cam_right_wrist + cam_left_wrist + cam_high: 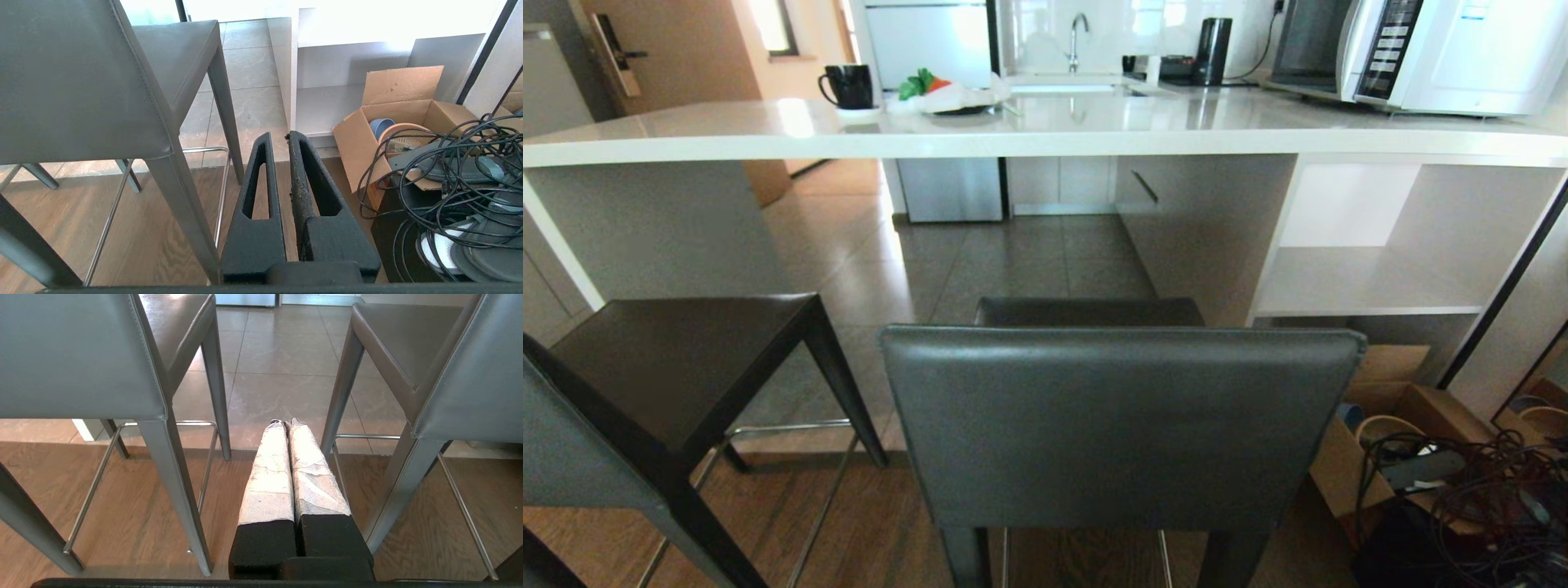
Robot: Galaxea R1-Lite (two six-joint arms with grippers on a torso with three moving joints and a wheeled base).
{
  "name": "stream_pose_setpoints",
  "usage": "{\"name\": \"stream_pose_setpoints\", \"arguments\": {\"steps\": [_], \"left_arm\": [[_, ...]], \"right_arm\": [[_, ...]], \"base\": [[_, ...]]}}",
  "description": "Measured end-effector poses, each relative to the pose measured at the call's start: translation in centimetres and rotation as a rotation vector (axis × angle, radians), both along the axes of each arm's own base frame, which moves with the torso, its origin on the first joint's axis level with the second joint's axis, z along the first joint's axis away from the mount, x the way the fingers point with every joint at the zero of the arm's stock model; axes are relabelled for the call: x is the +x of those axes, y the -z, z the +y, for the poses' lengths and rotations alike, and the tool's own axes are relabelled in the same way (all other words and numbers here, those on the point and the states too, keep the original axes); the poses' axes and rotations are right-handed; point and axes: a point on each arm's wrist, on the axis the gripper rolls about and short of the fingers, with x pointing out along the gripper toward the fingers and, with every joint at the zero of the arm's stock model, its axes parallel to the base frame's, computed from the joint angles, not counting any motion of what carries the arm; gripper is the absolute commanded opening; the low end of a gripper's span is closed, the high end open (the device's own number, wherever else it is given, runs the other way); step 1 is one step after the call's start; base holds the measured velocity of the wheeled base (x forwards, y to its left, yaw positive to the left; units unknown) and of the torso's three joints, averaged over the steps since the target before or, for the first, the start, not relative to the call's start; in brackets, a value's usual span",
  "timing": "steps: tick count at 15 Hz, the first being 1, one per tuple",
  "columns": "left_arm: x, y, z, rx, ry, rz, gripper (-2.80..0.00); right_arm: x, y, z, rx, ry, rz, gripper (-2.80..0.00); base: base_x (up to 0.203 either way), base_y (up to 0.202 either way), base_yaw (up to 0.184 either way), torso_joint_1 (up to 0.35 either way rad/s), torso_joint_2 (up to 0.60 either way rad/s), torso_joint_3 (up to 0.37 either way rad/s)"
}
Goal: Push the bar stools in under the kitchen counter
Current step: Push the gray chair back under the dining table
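Before our base, two bar stools stand out from the kitchen counter (1045,135).

Beside the right-hand stool (1123,425) we see a cardboard box (402,112) on the floor holding a blue bowl (382,125) and an orange one, with tangled black cables (461,163) next to it. On the counter our head view alone shows a black mug (849,86), a microwave (1421,49) and a kettle (1213,51). The left-hand stool (678,367) sits angled. Only the wrist views show our left gripper (286,422) and right gripper (278,134), both closed on nothing, low between and beside the stool legs.
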Motion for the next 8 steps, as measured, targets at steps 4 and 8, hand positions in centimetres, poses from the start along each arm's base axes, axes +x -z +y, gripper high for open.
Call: {"name": "stream_pose_setpoints", "arguments": {"steps": [4, 8], "left_arm": [[0.0, 0.0, 0.0, 0.0, 0.0, 0.0, -2.8], [0.0, 0.0, 0.0, 0.0, 0.0, 0.0, -2.8]], "right_arm": [[0.0, 0.0, 0.0, 0.0, 0.0, 0.0, -2.8], [0.0, 0.0, 0.0, 0.0, 0.0, 0.0, -2.8]], "base": [[0.0, 0.0, 0.0, 0.0, 0.0, 0.0], [0.0, 0.0, 0.0, 0.0, 0.0, 0.0]]}}
